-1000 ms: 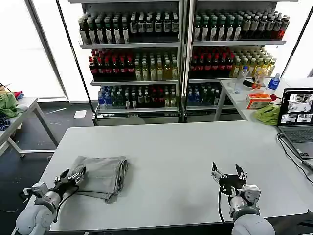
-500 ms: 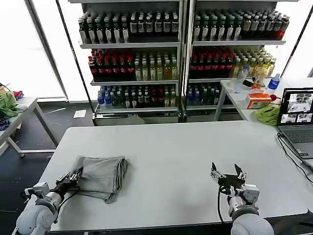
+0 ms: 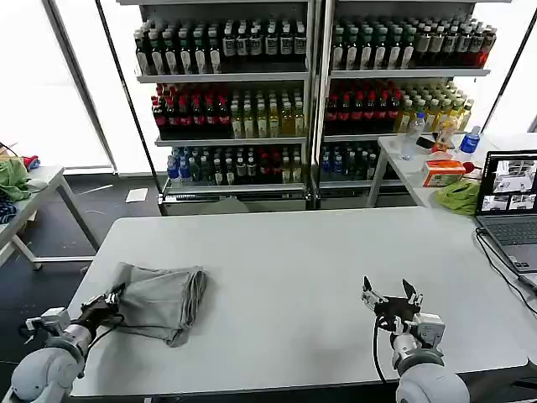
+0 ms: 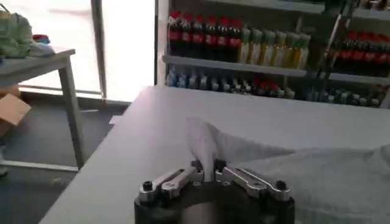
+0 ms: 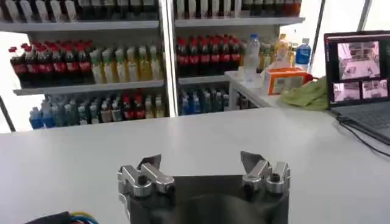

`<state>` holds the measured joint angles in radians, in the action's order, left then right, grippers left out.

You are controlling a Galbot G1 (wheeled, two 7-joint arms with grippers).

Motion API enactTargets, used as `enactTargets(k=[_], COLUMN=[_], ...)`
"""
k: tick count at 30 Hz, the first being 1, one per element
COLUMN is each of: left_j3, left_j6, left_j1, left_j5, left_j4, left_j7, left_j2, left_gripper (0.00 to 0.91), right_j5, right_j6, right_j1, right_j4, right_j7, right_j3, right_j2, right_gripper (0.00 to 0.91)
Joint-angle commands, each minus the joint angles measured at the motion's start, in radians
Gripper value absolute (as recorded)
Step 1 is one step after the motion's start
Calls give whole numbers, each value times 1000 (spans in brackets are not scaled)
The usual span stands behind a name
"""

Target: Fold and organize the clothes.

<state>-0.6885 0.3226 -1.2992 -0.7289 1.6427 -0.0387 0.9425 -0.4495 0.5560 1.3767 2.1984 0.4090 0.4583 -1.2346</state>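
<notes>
Pinching corner of folded grey T-shirt (image 3: 159, 300) near table (image 3: 285, 252) left edge, left gripper (image 4: 208, 172). Cloth soft, light, limp; grip hem. Right gripper (image 3: 391, 295) idle, jaws spread.

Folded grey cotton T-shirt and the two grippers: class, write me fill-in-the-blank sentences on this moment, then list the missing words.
1. The left gripper is shut on a corner of the folded grey cotton ____.
2. The right gripper hovers with its fingers ____.
3. The T-shirt lies near the white table's ____ edge.
4. The open laptop sits at the table's ____ edge.

Missing words: T-shirt; open; left; right
</notes>
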Motion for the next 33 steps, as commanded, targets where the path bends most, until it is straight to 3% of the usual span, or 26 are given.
enactTargets(k=[1, 8, 12, 25, 28, 33], left_j3=[-209, -299, -298, -88, 10, 299], left_j6=[-11, -21, -14, 34, 61, 131], left_j1=[-10, 5, 9, -78, -88, -5], left_j5=[-15, -12, -7, 32, 37, 112], left_j4=[-56, -136, -104, 268, 410, 563], left_j7=[-24, -40, -38, 47, 106, 182], left_j2=[-131, -275, -291, -130, -96, -32], left_gripper=[0, 0, 0, 0, 0, 0], right_j5=[-4, -13, -19, -23, -20, -13], right_j6=[1, 1, -1, -4, -1, 11], right_j1=[-15, -28, -29, -5, 0, 4], right_j4=[-6, -19, -22, -22, -18, -10], right_j7=[0, 0, -1, 0, 0, 4], right_j3=[-7, -15, -12, 23, 31, 43], right_j2=[2, 5, 7, 4, -3, -26], right_gripper=[907, 907, 907, 907, 907, 907])
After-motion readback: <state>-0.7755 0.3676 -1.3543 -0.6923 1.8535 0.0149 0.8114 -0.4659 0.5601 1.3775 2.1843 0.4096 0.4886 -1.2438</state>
